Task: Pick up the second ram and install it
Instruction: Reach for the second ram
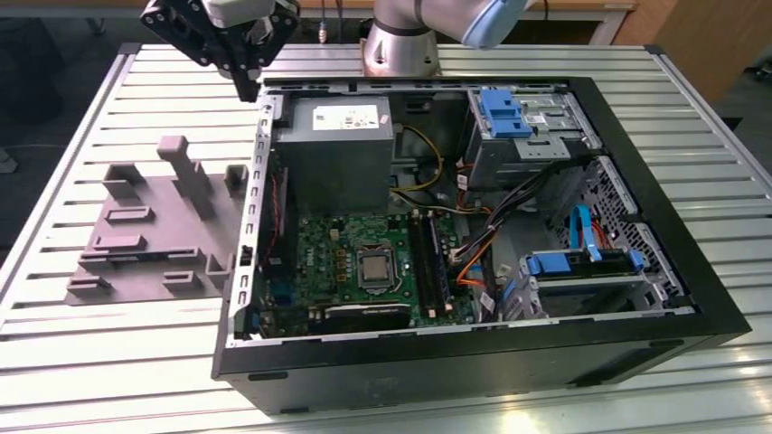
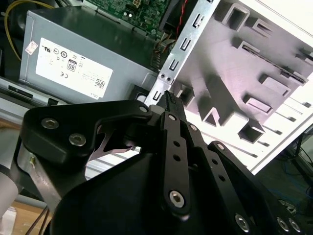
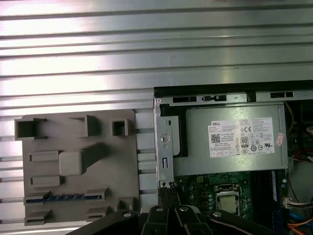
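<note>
step: reach for pick, ram (image 3: pixel 63 197) not yet held | gripper (image 1: pixel 248 89) high by case (image 1: pixel 483 371) corner, fingers (image 2: pixel 172 122) pressed together, empty | ram prob. lying in holder (image 3: pixel 78 127) slot | grasp needs fingers spread, lined w/ ram

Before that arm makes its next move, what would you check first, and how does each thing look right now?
1. Second ram sitting in the grey holder: ok.
2. Gripper open for a grasp: not ok, shut.
3. Gripper above the ram: not ok, it hangs over the case edge beside the holder.
4. Case open, motherboard exposed: ok.
5. Free memory slots: cannot tell.
</note>
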`<state>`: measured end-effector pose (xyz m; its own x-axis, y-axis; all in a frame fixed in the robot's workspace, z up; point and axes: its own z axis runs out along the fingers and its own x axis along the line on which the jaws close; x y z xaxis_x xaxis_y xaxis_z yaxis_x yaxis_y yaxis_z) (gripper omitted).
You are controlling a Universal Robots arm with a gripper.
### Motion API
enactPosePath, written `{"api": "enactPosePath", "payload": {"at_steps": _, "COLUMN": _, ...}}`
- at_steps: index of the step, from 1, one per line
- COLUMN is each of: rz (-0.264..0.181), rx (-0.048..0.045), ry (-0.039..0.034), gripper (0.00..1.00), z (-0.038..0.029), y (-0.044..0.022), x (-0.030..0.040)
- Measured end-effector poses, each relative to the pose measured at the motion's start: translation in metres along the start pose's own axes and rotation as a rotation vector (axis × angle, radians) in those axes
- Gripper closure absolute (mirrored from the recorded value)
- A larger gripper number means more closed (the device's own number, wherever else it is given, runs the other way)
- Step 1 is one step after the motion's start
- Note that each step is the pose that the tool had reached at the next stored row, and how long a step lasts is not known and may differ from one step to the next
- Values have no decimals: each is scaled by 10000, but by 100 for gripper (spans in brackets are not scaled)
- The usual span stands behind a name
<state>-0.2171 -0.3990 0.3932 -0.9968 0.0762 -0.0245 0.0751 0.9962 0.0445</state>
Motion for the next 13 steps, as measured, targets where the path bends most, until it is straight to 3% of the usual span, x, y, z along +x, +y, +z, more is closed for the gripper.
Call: {"api": "enactPosePath", "payload": {"at_steps": 13, "rz": 0, "rx": 1, "ry": 1, "gripper": 89, "z": -4, "y": -9, "x": 129}}
